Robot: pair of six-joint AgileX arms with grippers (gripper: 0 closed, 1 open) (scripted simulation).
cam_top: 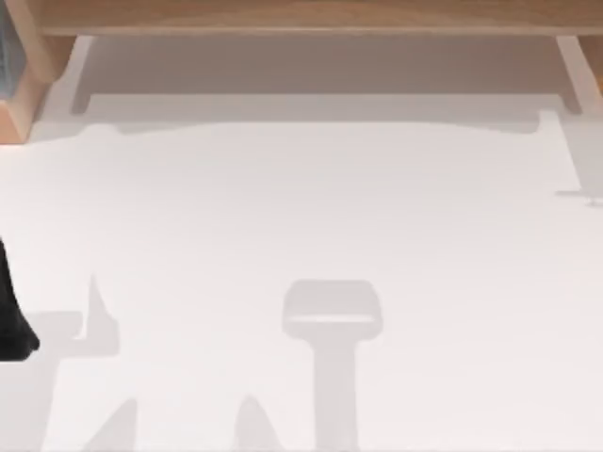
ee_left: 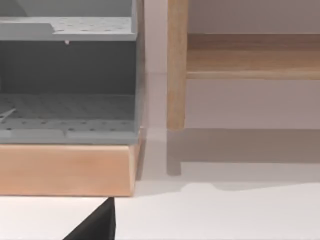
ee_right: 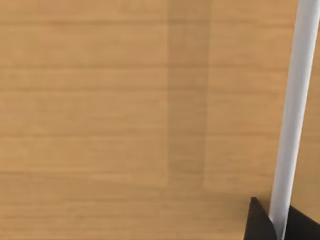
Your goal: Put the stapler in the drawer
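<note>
Judging from the right wrist view, the step in hand is taken to be the opening of the drawer. The right gripper [ee_right: 280, 226] is seen hard against a wooden panel [ee_right: 100, 100], with a slim white bar [ee_right: 296, 100] running between its two dark parts. Whether it is clamped on that bar or merely set astride it cannot be told. If the bar is the handle and the panel the drawer front, as is supposed, the grip should be made sure first. The pull should then be kept straight and square to the panel, so that the bar is not wrenched sideways.

The left gripper [ee_left: 95, 227] is held low over the white table [cam_top: 301, 217] near its left edge, where its arm [cam_top: 11, 311] is seen as a dark shape. Its state cannot be told either.

Just ahead of the left gripper a grey shelved unit [ee_left: 70, 75] stands on a wooden base [ee_left: 65, 167] at the table's far left corner. A wooden post [ee_left: 176, 65] stands just beside it. A wooden shelf [cam_top: 301, 14] spans the far edge.

Where the stapler lies cannot be told. The post and the base are the likeliest obstacles to any carry along the far edge.
</note>
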